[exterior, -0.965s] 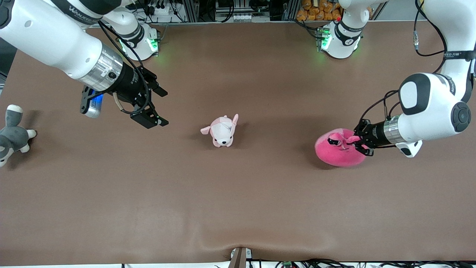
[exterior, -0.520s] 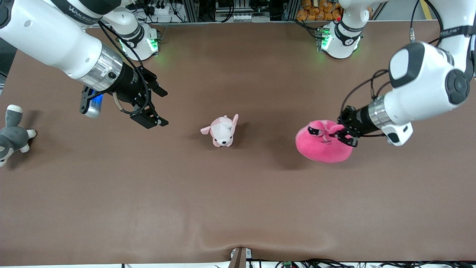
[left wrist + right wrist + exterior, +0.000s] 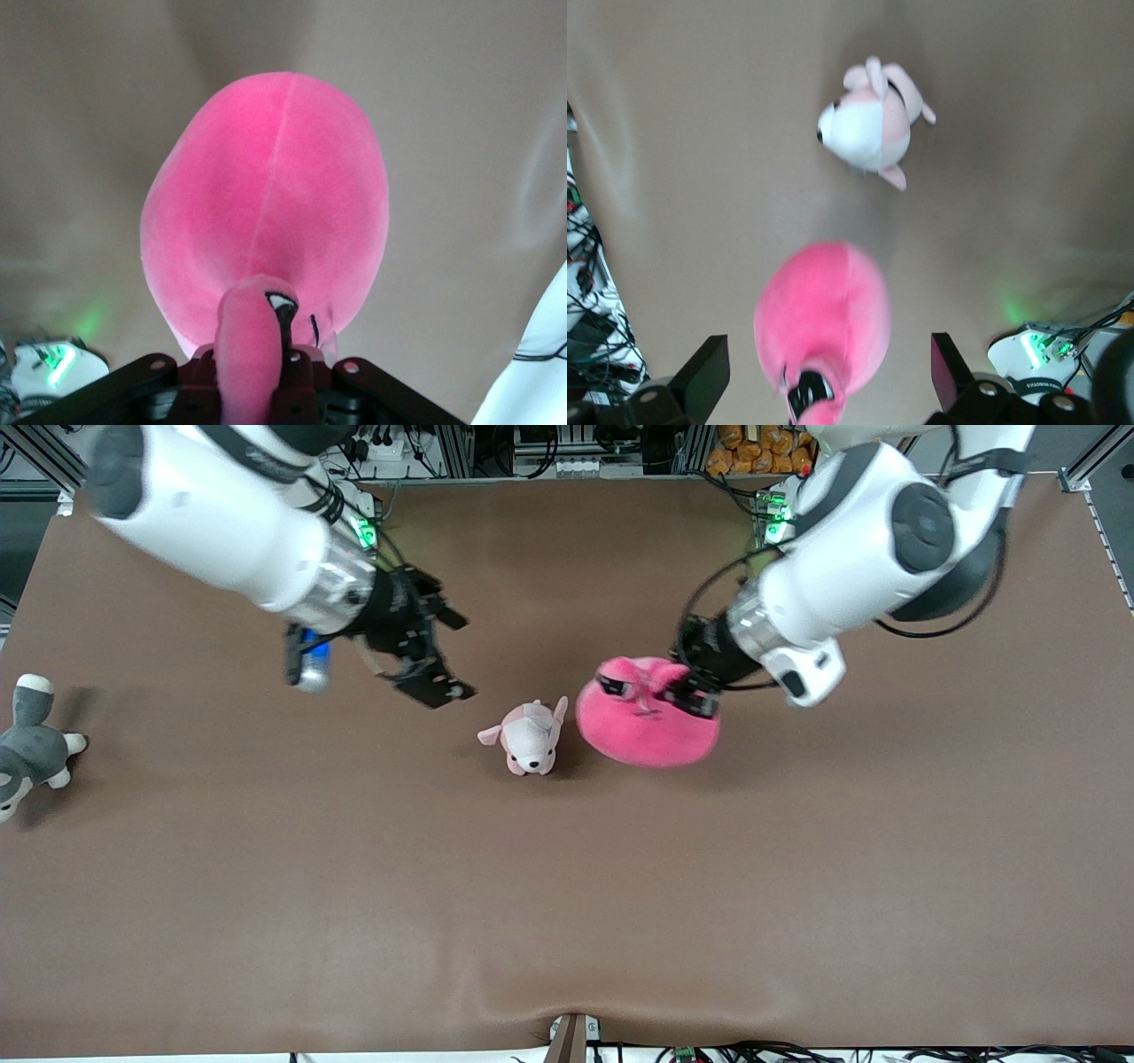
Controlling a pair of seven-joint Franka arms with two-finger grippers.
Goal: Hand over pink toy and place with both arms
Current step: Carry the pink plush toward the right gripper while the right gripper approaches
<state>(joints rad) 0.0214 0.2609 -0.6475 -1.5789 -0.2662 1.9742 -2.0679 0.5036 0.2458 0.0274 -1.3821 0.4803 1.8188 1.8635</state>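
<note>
The pink toy (image 3: 642, 726), a hot-pink round plush with stalked black-lidded eyes, hangs in the air over the middle of the table, close beside the puppy plush (image 3: 529, 737). My left gripper (image 3: 680, 684) is shut on one of its eye stalks. In the left wrist view the toy's body (image 3: 266, 204) hangs below the shut gripper (image 3: 252, 376). My right gripper (image 3: 463, 654) is open and empty, in the air over the table toward the right arm's end from the puppy. The right wrist view shows the toy (image 3: 824, 323) farther off, framed by the open fingers (image 3: 709, 372).
The small pale pink-and-white puppy plush stands at the table's middle and also shows in the right wrist view (image 3: 868, 124). A grey-and-white husky plush (image 3: 31, 748) lies at the right arm's end of the brown table (image 3: 567, 912).
My left gripper has lifted the pink toy and carried it toward the table's middle, up beside the puppy. My right arm has swung toward the middle too, gripper still open.
</note>
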